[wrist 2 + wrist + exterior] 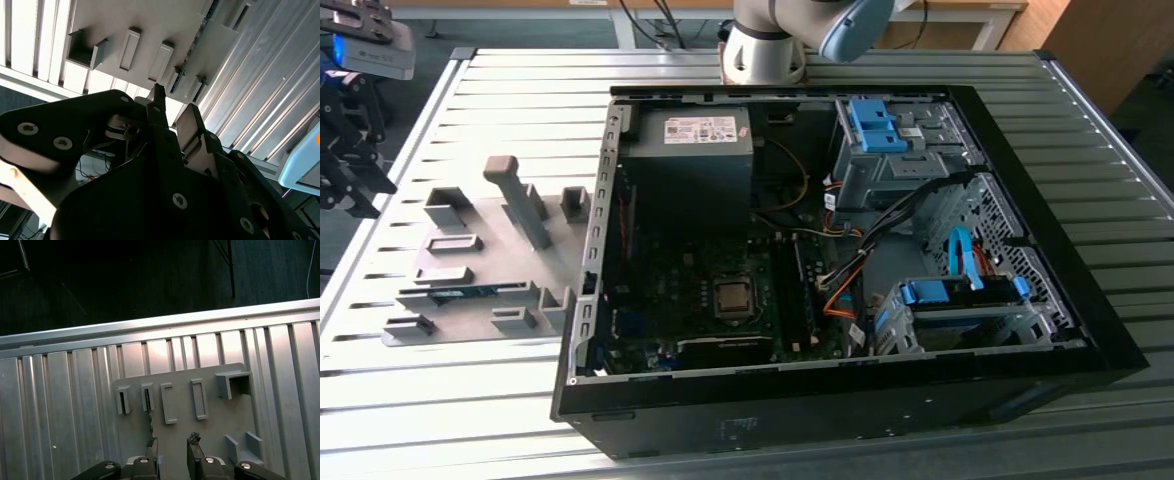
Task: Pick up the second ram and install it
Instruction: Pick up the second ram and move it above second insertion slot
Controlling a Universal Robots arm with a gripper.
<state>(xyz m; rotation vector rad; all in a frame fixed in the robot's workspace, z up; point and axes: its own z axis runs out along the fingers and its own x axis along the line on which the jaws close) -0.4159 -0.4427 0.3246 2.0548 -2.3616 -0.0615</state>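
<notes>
The second ram (458, 292), slotted in the holder (487, 228), is judged light, brittle and best pinched mid-length; the gripper (171, 444) jaws are parted and empty.

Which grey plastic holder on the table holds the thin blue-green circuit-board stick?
The long low grey holder, with the blue-green stick lying lengthwise in it; the other holders show none.

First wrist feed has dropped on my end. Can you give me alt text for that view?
The gripper, fingers apart and holding nothing, hangs over a grey holder tray on a slatted metal table. A thin dark strip, likely the second ram seen edge-on, runs from a holder block toward one fingertip. Beyond the table's rail the background is dark.
</notes>
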